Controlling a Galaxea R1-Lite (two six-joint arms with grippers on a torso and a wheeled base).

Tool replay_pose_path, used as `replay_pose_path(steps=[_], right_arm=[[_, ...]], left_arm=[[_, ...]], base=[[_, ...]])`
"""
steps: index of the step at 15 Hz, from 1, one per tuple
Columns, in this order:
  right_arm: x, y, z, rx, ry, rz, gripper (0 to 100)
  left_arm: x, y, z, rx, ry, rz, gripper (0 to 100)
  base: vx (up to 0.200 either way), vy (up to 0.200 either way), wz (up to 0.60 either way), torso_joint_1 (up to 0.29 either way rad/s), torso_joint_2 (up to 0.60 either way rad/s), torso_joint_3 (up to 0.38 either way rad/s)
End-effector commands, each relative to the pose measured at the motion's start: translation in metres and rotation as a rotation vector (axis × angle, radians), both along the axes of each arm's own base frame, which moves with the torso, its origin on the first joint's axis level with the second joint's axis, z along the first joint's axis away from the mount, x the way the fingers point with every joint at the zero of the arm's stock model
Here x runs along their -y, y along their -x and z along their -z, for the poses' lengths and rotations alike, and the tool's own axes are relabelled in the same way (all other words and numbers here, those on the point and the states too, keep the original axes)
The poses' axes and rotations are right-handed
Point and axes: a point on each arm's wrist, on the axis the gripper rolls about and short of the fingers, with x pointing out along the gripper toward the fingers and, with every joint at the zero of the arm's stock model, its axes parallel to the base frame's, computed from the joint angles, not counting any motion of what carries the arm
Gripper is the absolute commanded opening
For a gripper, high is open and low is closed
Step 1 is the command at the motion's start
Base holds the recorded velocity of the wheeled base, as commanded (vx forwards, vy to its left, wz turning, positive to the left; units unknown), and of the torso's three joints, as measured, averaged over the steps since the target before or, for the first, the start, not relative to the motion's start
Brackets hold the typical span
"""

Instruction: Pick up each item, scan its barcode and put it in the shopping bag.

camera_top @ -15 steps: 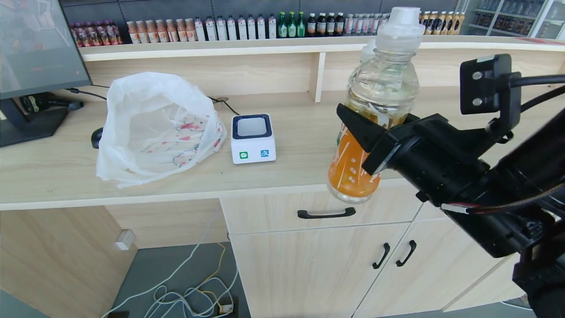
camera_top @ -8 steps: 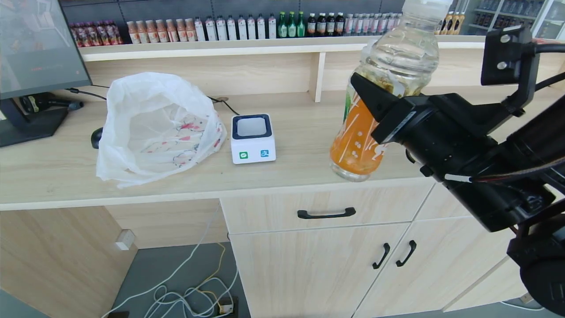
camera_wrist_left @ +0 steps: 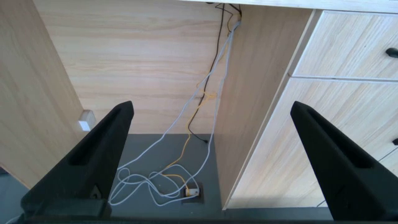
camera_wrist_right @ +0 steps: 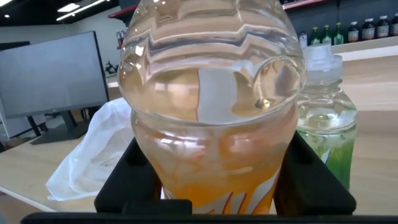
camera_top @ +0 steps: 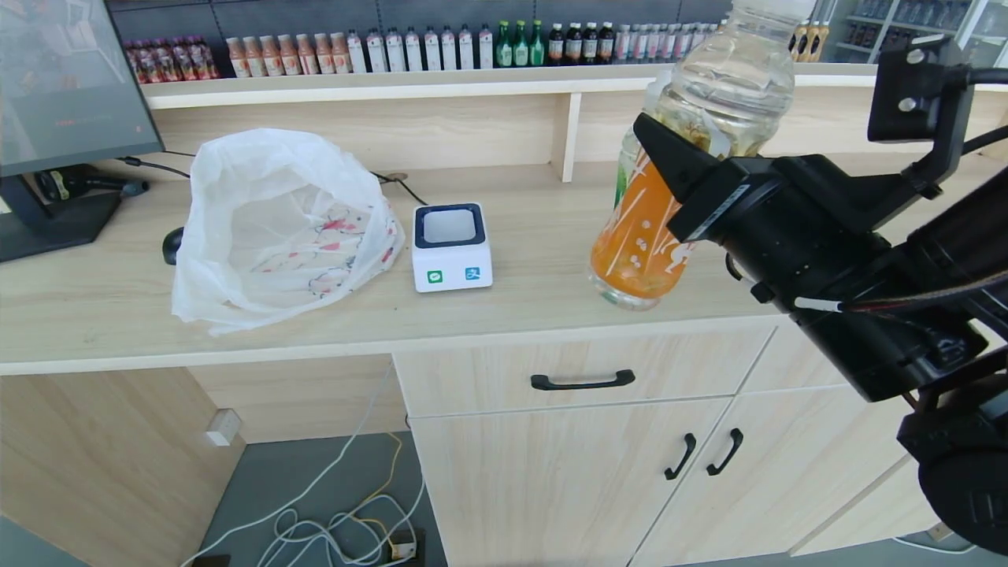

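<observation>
While the right gripper [camera_top: 679,169] holds the bottle [camera_top: 639,240], the scanner [camera_top: 451,246] sits apart.

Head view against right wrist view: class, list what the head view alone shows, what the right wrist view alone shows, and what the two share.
Head view alone: the white scanner box, the black drawer handle and the loose cables on the floor. Right wrist view alone: ceiling lights, and a clear look at the green-labelled bottle behind the held one. Shared: the orange drink bottle held in the right gripper, the shopping bag and the monitor.
</observation>
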Motion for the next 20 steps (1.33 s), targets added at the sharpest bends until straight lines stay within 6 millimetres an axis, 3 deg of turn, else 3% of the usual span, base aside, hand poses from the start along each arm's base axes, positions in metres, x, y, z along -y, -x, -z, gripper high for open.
replay_pose_path(steps=[1,9,20], right_arm=[[-0.0038,-0.0036,0.0007,0.002,-0.002,-0.005,0],[-0.0101,-0.0074,-0.0040,0.020,-0.024,-0.026,0],[-0.0091,-0.0069,-0.0072,0.037,-0.031,-0.044,0]], left_arm=[[0.0000,0.0000,0.0000,0.000,0.000,0.000,100],[0.0000,-0.0001,-0.0002,0.000,0.013,-0.003,100],[0.0000,0.0000,-0.0001,0.002,0.013,-0.002,100]], base=[[0.000,0.000,0.00,0.000,0.00,0.000],[0.000,0.000,0.00,0.000,0.00,0.000],[0.000,0.182,0.00,0.003,0.00,0.002]])
